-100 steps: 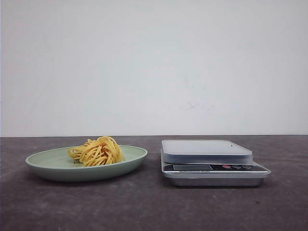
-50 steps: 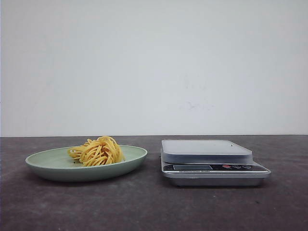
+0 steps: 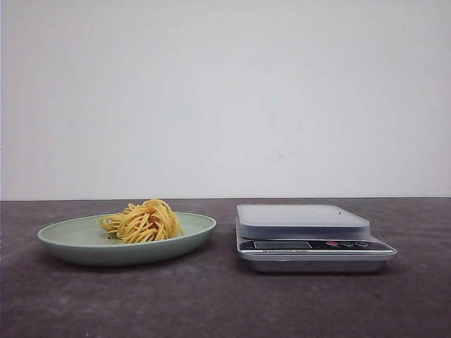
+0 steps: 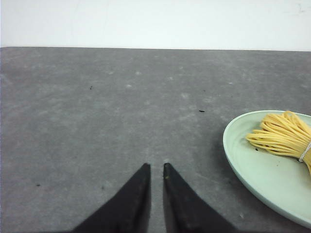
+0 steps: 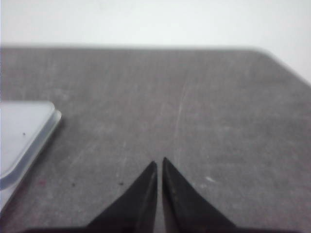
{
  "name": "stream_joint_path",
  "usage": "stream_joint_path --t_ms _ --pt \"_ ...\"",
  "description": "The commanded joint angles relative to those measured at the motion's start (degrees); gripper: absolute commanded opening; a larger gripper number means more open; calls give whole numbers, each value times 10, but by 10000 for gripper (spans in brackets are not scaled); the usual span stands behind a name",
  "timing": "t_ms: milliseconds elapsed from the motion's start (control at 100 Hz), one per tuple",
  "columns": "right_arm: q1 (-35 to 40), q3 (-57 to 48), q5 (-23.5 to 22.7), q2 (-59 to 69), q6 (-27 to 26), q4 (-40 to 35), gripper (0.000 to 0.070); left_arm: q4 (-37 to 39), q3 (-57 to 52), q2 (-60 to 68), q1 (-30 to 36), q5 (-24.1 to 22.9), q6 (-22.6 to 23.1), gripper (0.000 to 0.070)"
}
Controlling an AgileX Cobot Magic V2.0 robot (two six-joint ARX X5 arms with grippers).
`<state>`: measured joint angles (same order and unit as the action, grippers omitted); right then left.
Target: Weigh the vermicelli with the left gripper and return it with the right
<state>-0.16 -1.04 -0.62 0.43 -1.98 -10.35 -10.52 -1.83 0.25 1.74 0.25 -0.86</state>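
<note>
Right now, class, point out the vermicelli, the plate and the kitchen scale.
vermicelli point(image 3: 144, 222): front view, middle of the noodle nest.
pale green plate point(image 3: 67, 236): front view, bare left part inside the rim.
kitchen scale point(image 3: 299, 214): front view, flat weighing platform on top.

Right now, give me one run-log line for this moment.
noodles: on plate | scale: bare | left tool: shut, off plate | right tool: shut, beside scale

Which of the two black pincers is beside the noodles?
The left pincer: its view shows the pale green plate of yellow vermicelli; the right pincer's doesn't.
</note>
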Motion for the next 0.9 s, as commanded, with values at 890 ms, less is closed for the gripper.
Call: stream_joint_path --t_ms 890 --pt "-1 3 2 -2 24 14 11 -2 10 -1 -1 4 0 11"
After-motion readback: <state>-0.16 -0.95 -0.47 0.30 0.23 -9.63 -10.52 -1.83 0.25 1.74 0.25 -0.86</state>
